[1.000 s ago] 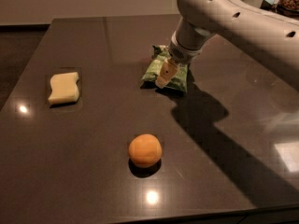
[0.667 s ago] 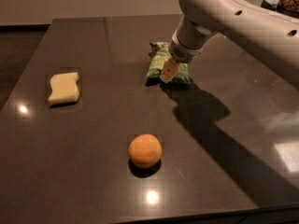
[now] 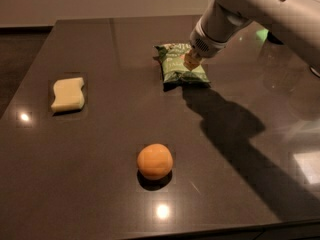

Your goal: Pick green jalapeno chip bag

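Note:
The green jalapeno chip bag [image 3: 179,67] lies flat on the dark table, toward the back and a little right of the middle. It is crinkly green with pale lettering. My gripper [image 3: 191,61] comes down from the upper right on the white arm [image 3: 260,6] and sits right over the bag's right half, its pale tip at or just above the bag's surface. The arm hides part of the bag's right upper edge.
An orange [image 3: 155,161] sits on the table in front of the bag, nearer the front edge. A pale yellow sponge [image 3: 68,94] lies at the left. The dark glossy table [image 3: 115,134] shows bright light reflections and the arm's shadow at right.
The bag sits a little further right in the picture; the orange and sponge have not moved. My gripper stays over the bag's right part.

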{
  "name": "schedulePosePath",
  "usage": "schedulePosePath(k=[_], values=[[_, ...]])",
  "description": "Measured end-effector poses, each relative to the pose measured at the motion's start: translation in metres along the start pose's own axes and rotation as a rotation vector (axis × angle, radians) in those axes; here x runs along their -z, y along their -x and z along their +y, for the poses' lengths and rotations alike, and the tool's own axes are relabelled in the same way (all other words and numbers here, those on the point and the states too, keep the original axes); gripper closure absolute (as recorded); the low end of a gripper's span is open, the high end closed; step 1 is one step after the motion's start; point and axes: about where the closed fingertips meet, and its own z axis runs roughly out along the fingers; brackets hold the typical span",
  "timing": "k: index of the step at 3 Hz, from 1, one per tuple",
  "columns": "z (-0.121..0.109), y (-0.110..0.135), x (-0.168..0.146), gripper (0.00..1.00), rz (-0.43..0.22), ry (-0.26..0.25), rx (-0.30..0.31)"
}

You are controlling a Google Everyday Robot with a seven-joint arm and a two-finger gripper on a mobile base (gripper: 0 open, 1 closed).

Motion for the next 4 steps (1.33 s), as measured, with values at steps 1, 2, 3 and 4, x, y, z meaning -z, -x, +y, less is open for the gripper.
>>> schedulePosePath(k=[1,2,3,4], values=[[-0.0011,0.003,0.0105,1.0,-0.022,-0.003,0.002],[-0.0015,0.0048,0.0154,0.74,-0.041,0.012,0.0],[-0.0005,0.005,0.0142,0.51,-0.038,0.012,0.002],[0.0008,0.0057,0.0133,0.2,-0.037,0.013,0.004]])
